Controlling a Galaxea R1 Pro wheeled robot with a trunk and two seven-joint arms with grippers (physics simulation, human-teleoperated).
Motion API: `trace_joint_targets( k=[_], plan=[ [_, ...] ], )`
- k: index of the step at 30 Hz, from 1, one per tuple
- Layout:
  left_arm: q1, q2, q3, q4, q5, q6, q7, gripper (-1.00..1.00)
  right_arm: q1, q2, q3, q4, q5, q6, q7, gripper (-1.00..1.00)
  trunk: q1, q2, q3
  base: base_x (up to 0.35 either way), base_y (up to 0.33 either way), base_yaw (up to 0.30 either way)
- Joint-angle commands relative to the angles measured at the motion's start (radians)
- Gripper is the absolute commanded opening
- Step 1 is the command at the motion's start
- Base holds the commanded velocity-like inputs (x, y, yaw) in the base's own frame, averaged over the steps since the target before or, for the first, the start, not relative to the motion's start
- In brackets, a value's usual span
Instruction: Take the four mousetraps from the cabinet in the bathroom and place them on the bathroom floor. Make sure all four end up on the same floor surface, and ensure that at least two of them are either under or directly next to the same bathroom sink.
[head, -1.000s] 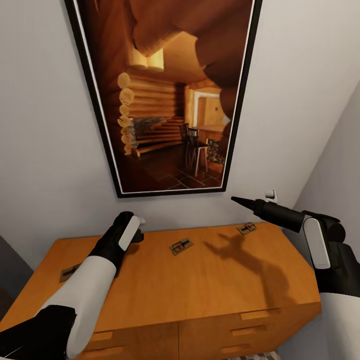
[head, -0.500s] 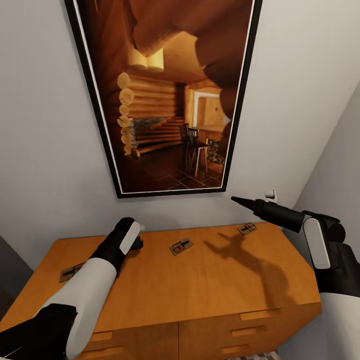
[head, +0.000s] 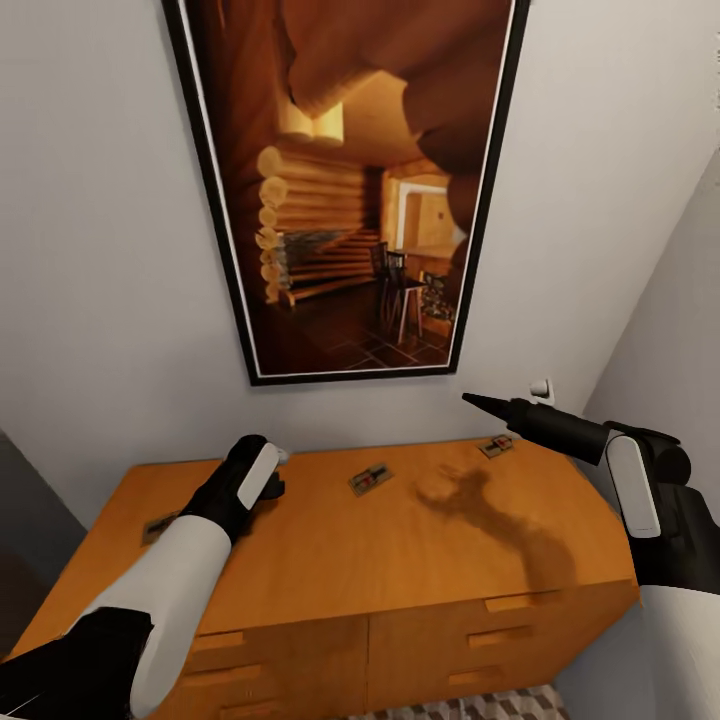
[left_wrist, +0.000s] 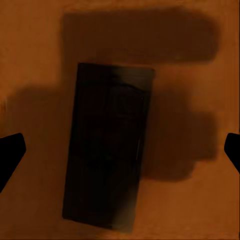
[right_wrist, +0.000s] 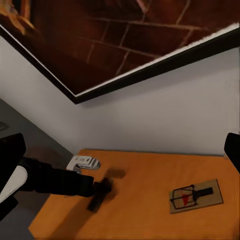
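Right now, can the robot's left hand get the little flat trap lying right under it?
Probably yes. The left hand is open, its fingers on either side of the small flat rectangular mousetrap on the orange-brown wooden cabinet top, and nothing lies between them.

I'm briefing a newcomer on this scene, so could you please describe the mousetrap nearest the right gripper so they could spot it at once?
Find the orange-brown cabinet below the large framed picture. On its flat top, look to the far back corner on the robot's right, by the wall, just below the right gripper. That mousetrap lies nearest that corner; the others sit farther left.
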Motion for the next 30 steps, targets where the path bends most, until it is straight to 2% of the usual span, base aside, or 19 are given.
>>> trace_joint_targets(
  k=[1, 9, 21, 30],
  plan=[
    [-0.001, 0.001, -0.003, -0.001, 0.011, 0.002, 0.01, 1.0, -0.001, 0.0, -0.001, 0.0, 0.003, 0.004, 0.006, 1.0, 0.0, -0.002, -0.002, -0.26, 0.145, 0.0],
    [-0.001, 0.001, -0.003, 0.0, 0.011, 0.002, 0.008, 1.0, -0.001, 0.0, -0.001, 0.0, 0.003, 0.004, 0.006, 1.0, 0.0, -0.002, -0.002, -0.169, 0.1, 0.0],
    [-0.001, 0.002, -0.003, 0.007, 0.012, 0.002, 0.002, 1.0, -0.001, 0.0, -0.001, 0.0, 0.003, 0.004, 0.006, 1.0, 0.0, -0.002, -0.002, -0.02, 0.012, 0.0],
    [-0.001, 0.002, -0.004, 0.007, 0.012, 0.001, -0.025, 1.0, -0.001, 0.0, -0.001, 0.0, 0.003, 0.004, 0.006, 1.0, 0.0, -0.002, -0.002, -0.001, 0.001, 0.0]
  ],
)
